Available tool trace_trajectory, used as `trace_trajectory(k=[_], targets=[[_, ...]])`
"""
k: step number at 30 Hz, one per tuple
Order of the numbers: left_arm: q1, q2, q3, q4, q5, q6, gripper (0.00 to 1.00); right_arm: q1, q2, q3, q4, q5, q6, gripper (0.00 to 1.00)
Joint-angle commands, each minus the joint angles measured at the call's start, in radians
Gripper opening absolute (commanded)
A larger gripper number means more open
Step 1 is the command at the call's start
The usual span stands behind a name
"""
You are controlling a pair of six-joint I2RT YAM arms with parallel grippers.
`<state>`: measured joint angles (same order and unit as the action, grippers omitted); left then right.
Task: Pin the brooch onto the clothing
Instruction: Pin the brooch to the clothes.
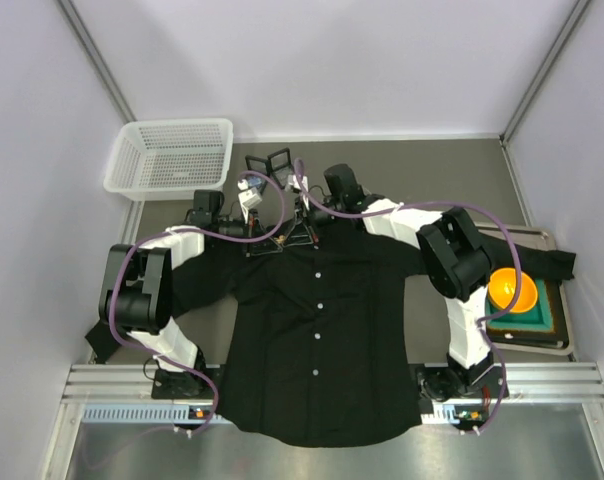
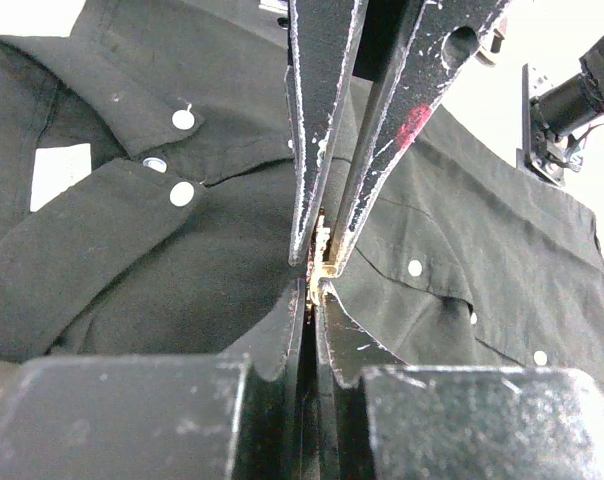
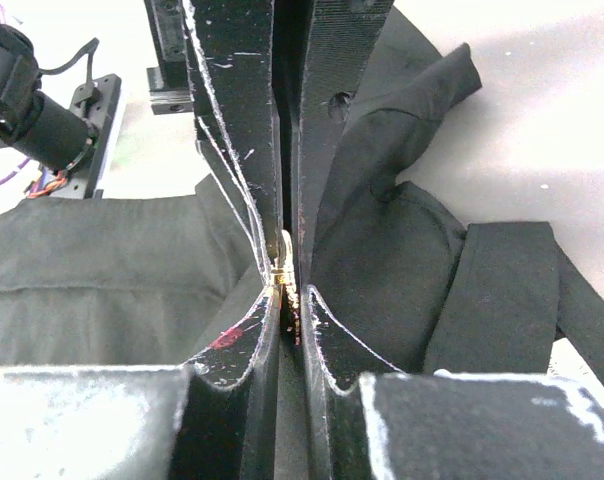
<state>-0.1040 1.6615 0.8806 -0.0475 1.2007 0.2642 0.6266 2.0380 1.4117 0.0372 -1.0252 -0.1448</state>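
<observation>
We note the shirt lying flat across the middle of the table, collar toward the far edge, hem reaching the near edge between the arm bases. Basket at the far left corner, apart from the shirt. Tray at the right edge, bowl on it, one sleeve end touching its far side. Over the collar, left gripper and right gripper meet tip to tip, brooch between them.
</observation>
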Motion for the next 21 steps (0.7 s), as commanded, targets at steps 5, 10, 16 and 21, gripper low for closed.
trace_trajectory(k=[5,10,16,21], targets=[[0.024,-0.032,0.012,0.015,0.028,0.015,0.00,-0.025,-0.038,0.009,0.010,-0.144,-0.022,0.02],[0.024,-0.028,0.021,0.005,0.023,0.023,0.00,-0.019,-0.044,0.009,-0.013,-0.151,-0.056,0.15],[0.024,-0.025,0.023,0.005,0.019,0.026,0.00,-0.021,-0.055,0.006,-0.036,-0.150,-0.087,0.29],[0.024,-0.025,0.023,-0.005,0.020,0.040,0.00,-0.022,-0.061,0.007,-0.068,-0.153,-0.096,0.39]])
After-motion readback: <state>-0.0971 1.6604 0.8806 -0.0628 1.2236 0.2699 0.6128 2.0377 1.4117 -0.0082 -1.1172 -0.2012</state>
